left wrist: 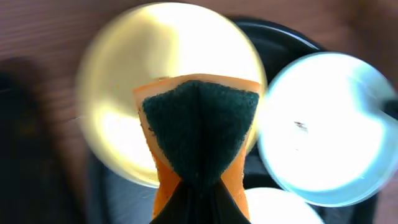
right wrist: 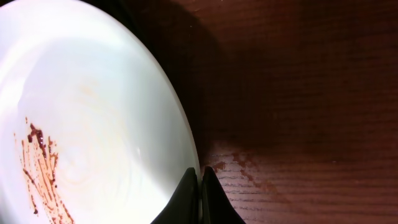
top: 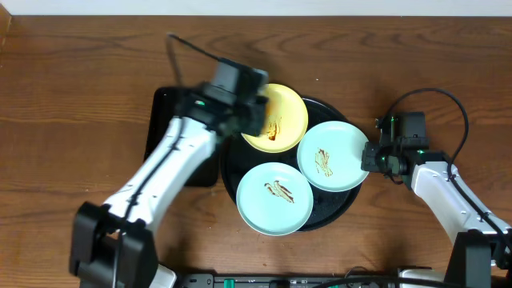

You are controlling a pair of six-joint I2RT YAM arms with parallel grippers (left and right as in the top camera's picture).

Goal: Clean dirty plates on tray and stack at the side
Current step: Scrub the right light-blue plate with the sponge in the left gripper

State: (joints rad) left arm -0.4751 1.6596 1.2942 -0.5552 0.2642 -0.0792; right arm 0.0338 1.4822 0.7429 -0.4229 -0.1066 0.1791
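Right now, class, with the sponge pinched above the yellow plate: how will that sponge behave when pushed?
Probably soft: the sponge folds into a ridge in the left gripper. Its dark scouring face looks rough, so it should drag, not slide. Likely light for its size: the orange body looks like foam.

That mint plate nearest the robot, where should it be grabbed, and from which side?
Pinch its rim from the near-left. The near mint plate is shallow and lies flat, so only the thin edge gives the jaws a hold. There it reaches the edge of the black tray with bare table beyond; the second mint plate and the yellow plate crowd its far side.
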